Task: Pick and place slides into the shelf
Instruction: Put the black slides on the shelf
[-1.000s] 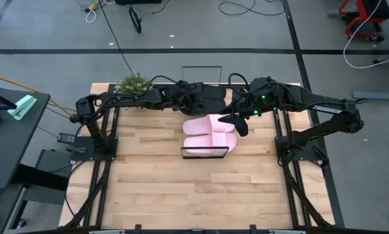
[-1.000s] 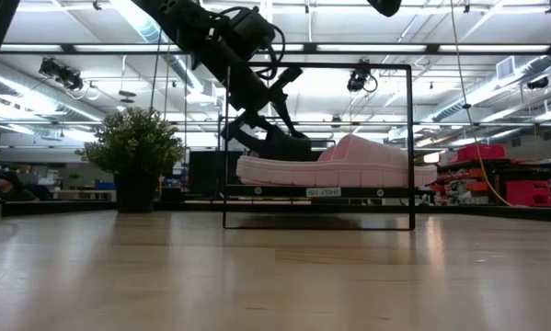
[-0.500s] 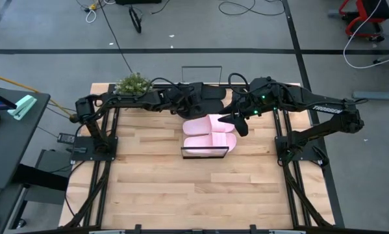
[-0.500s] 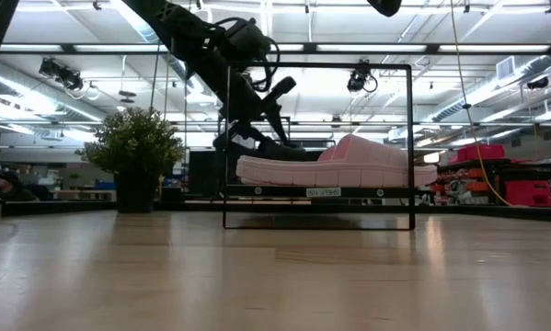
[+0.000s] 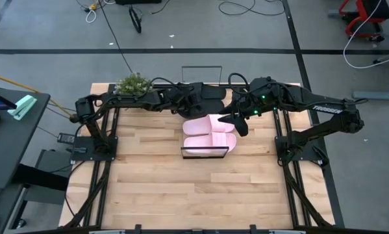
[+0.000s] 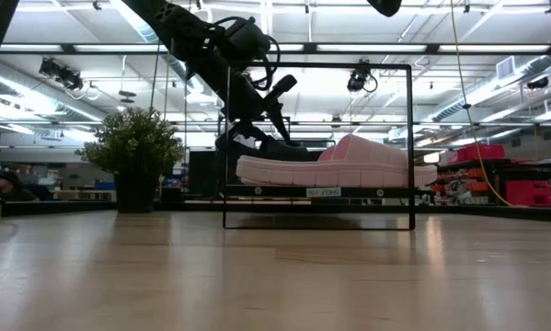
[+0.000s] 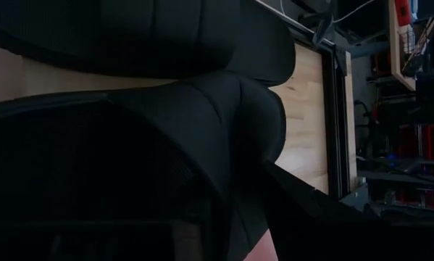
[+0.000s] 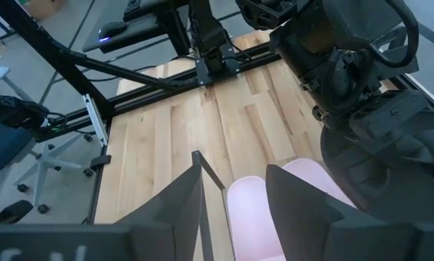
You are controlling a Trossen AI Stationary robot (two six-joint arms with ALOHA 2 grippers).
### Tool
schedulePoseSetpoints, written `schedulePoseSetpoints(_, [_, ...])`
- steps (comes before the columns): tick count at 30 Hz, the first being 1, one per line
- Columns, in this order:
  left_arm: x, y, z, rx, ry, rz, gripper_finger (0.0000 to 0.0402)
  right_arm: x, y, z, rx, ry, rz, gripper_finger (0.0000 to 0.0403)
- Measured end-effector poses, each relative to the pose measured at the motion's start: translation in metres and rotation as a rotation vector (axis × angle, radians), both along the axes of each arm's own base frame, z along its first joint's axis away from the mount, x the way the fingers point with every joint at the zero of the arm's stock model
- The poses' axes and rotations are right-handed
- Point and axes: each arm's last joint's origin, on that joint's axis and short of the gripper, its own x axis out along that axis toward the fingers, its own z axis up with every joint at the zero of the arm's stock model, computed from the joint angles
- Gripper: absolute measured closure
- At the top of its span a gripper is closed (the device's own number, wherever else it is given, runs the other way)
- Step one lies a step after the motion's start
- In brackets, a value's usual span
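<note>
1. My left gripper sits at upper centre of the high view, at the back edge of the shelf. In the low view it comes down from upper left onto a black slide just behind the pink ones.
2. Left grip: fingers are narrow and right on that black slide; the left wrist view is filled with black slide at point-blank range. Can't tell whether I'm actually clamping it or only touching.
3. My right gripper hangs over the right end of the pink pair, centre-right in the high view. Fingers stand parted with nothing between them, so released. One pink slide lies just beyond the fingertips.
4. Two pink slides lie side by side on the shelf, centre of the high view; the low view shows one pink slide resting on the shelf board inside the wire frame.
5. Versus a second ago: the left wrist has tilted and dropped slightly toward the black slide, which now lies lower, level behind the pink one. The right arm and pink slides have not moved.
6. Potted plant stands at the table's upper-left corner, well apart from the shelf.
</note>
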Motion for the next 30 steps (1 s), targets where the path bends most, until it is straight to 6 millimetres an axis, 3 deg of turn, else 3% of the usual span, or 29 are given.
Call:
schedulePoseSetpoints(16, [-0.001,0.000,-0.001,-0.008,0.014,0.017,0.0279,0.000,0.000,0.000,0.014,0.001,-0.007,0.0243])
schedulePoseSetpoints(30, [-0.007,0.010,-0.004,-0.025,0.043,0.014,0.0144,0.000,0.000,0.000,0.014,0.001,-0.007,0.0243])
